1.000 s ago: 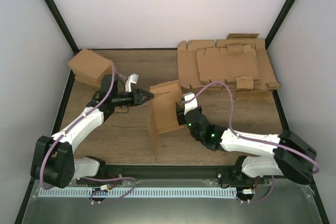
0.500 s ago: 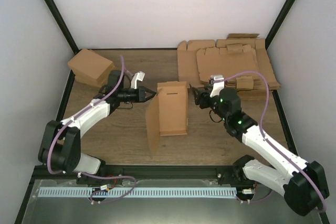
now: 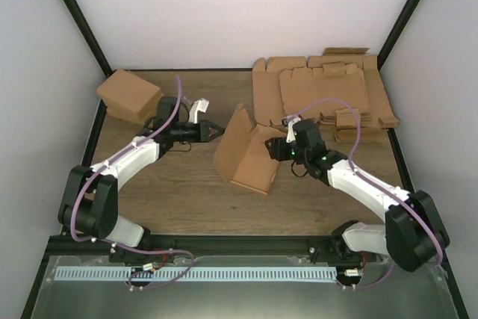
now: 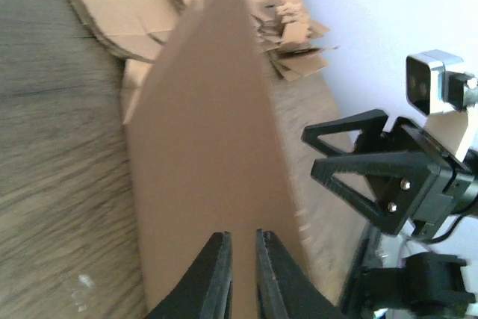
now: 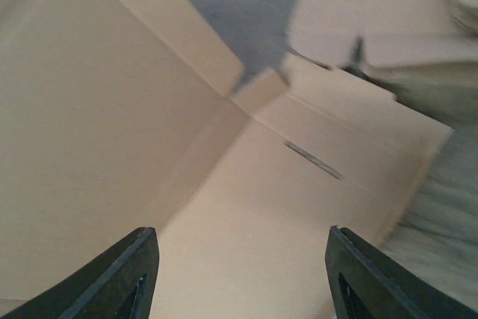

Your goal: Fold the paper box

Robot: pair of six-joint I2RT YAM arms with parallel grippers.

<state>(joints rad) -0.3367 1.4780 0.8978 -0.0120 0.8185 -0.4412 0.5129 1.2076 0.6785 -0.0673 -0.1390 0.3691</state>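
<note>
brown paper box (image 3: 250, 158) leans; left hand (image 3: 217, 132) reaches level, closed; right hand (image 3: 269, 148) reaches in, open.

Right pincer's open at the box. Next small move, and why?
Probably ease the right pincer down onto the low panel of the paper box to pin it: it stands open facing that panel, while the shut left pincer is beside the tilted wall.

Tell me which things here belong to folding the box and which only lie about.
Job: single brown die-cut cardboard piece, partly folded; left gripper; right gripper.
Lying about: thick pile of flat brown cardboard sheets; stack of compact brown cartons.
</note>
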